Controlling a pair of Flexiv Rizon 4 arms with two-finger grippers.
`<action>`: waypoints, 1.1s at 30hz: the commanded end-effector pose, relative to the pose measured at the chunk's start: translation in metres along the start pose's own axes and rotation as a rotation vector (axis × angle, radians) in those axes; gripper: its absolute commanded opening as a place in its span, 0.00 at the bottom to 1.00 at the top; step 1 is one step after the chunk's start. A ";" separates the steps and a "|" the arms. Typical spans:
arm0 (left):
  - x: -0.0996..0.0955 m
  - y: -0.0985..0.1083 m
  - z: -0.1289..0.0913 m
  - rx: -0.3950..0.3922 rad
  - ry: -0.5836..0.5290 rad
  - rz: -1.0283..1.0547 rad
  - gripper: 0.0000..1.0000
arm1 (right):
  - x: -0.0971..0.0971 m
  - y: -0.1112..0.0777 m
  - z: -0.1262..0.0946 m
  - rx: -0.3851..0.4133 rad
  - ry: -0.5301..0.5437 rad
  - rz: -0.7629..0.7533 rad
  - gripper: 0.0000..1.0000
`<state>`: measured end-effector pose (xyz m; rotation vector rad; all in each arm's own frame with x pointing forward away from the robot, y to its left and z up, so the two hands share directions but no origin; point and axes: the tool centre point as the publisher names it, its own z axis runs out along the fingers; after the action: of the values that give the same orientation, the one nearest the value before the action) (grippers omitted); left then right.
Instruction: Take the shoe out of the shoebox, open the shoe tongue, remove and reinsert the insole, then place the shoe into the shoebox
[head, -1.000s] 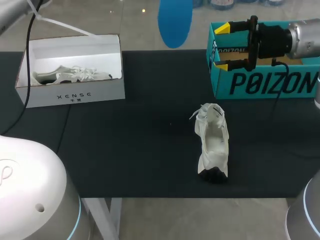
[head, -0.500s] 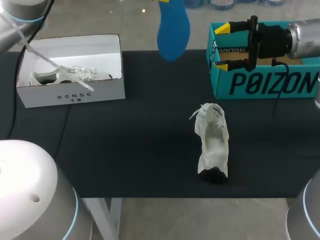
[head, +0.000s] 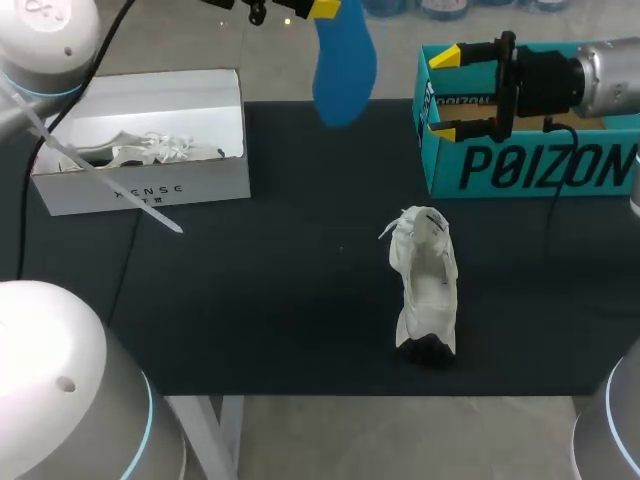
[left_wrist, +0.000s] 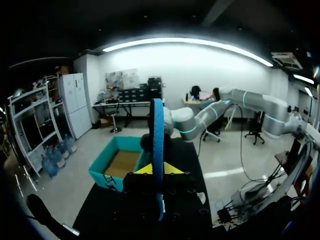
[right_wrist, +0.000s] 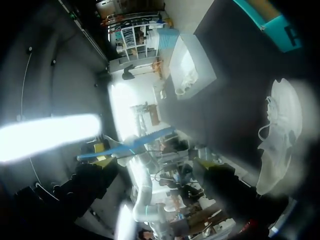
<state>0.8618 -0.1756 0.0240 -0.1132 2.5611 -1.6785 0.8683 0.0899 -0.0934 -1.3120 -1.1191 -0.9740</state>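
Gripping the blue insole (head: 343, 75) at top centre, the left gripper (head: 300, 8) dangles it up-left of the white shoe (head: 425, 285), which lies right of centre, long axis vertical in frame, nearer the right gripper (head: 443, 92), fingers spread and empty.

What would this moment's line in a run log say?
left gripper: holds blue insole aloft | right gripper: open beside teal shoebox | white shoe: on table, unboxed
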 end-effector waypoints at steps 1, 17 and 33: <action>0.000 0.001 0.000 0.000 -0.003 0.001 0.00 | 0.000 0.001 0.001 0.000 -0.001 0.001 1.00; 0.026 -0.008 0.008 0.002 -0.074 0.372 0.00 | 0.000 0.001 0.001 0.000 -0.001 0.001 1.00; 0.076 0.039 0.039 0.086 -0.112 0.745 0.00 | 0.000 0.001 0.001 0.000 -0.001 0.001 1.00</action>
<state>0.7968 -0.2055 -0.0148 0.5444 2.2320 -1.4060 0.8683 0.0900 -0.0933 -1.3118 -1.1184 -0.9741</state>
